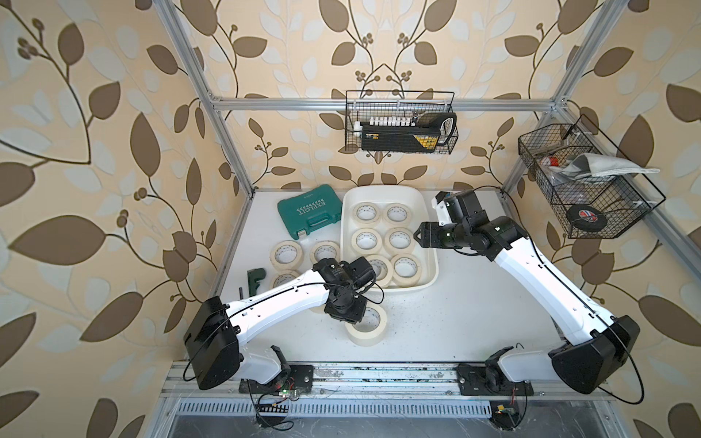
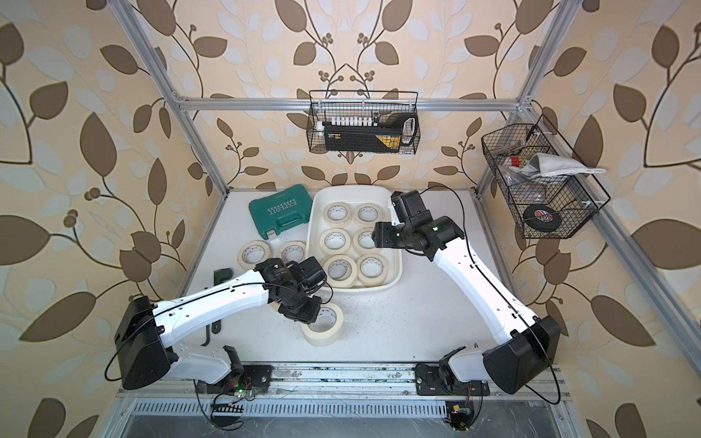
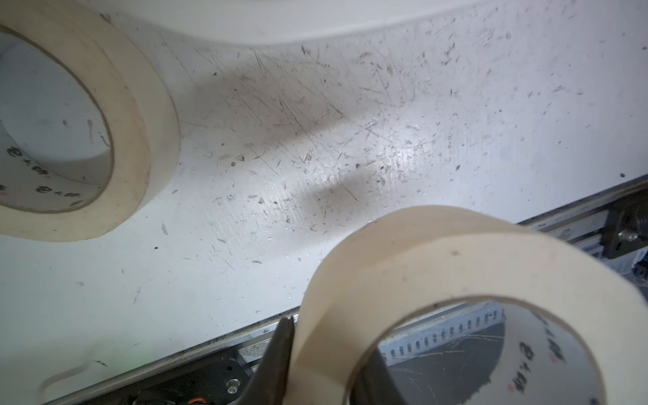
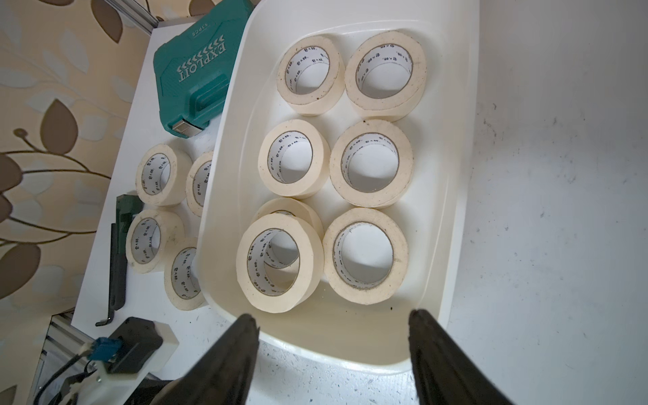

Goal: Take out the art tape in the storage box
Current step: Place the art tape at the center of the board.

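The storage box (image 1: 379,194) (image 2: 352,189) is a white tub at the back middle of the table. Several cream art tape rolls (image 4: 371,163) lie flat in it, and one roll (image 4: 280,259) leans on another. More rolls (image 1: 287,253) lie on the table left of the box. My left gripper (image 3: 326,343) is shut on the wall of one roll (image 3: 438,277) (image 1: 366,327), with one finger outside and one inside the core. It holds the roll tilted over the table's front part. My right gripper (image 4: 333,322) (image 1: 417,235) hangs open and empty over the box's right rim.
A green tool case (image 1: 309,214) sits left of the box. A dark green tool (image 1: 256,275) and a black hex key (image 1: 241,294) lie at the table's left edge. Black wire baskets (image 1: 400,123) (image 1: 584,182) hang on the frame. An aluminium rail (image 1: 379,373) runs along the front.
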Action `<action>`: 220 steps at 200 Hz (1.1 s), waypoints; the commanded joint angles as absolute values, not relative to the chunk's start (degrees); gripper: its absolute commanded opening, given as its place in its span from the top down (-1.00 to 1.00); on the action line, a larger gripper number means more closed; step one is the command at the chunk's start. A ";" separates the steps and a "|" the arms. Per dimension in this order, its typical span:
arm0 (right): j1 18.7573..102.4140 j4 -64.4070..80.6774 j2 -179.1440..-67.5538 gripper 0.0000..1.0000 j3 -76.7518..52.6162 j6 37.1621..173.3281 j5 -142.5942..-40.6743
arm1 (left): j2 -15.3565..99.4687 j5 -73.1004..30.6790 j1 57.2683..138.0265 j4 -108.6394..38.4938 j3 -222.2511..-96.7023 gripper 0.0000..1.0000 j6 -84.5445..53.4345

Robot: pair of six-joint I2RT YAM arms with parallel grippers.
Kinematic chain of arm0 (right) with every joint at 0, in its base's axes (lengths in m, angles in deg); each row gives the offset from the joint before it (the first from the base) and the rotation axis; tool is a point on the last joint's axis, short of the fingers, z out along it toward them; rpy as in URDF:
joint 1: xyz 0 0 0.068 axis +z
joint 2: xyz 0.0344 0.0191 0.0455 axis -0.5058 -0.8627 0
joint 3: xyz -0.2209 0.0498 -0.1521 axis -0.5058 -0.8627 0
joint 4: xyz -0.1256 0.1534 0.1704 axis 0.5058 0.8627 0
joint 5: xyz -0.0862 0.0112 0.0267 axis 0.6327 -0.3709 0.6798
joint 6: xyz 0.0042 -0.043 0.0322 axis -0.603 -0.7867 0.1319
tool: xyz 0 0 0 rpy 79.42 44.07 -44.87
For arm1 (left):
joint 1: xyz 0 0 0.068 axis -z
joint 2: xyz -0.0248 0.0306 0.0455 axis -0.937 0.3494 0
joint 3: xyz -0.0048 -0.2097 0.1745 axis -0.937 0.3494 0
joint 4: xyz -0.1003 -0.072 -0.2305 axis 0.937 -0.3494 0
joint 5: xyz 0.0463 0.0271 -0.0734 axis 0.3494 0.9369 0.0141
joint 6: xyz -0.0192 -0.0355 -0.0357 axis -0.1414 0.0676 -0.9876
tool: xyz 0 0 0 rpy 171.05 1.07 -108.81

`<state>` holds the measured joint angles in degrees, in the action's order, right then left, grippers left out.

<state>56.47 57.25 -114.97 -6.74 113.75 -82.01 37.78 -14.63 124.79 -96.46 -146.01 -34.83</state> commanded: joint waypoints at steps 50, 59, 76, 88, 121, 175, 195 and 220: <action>56.20 56.64 -116.13 -0.39 -8.40 113.78 -83.08 | 39.19 -8.77 125.31 -90.86 -139.02 1.00 -43.73; 56.14 56.65 -116.30 -0.39 -8.48 113.76 -83.15 | 39.75 -7.22 125.36 -90.56 -138.22 1.00 -44.89; 56.12 56.38 -116.73 -0.39 -8.53 113.84 -83.39 | 40.80 -4.40 125.27 -89.87 -137.21 1.00 -47.22; 56.07 56.11 -117.09 -0.39 -8.74 113.94 -83.80 | 43.15 -3.07 125.26 -89.38 -136.78 1.00 -48.69; 56.13 55.89 -117.78 -0.39 -9.18 114.05 -84.29 | 45.36 1.23 125.21 -89.78 -136.96 1.00 -52.44; 56.10 54.88 -119.15 -0.39 -10.73 114.62 -86.30 | 47.82 5.28 123.79 -90.18 -136.09 1.00 -55.91; 56.13 54.53 -119.80 -0.39 -11.04 114.85 -86.85 | 47.41 6.15 123.17 -91.06 -135.64 1.00 -57.33; 56.16 53.57 -120.56 -0.39 -11.54 115.30 -87.68 | 46.47 7.32 122.63 -91.11 -134.95 1.00 -58.25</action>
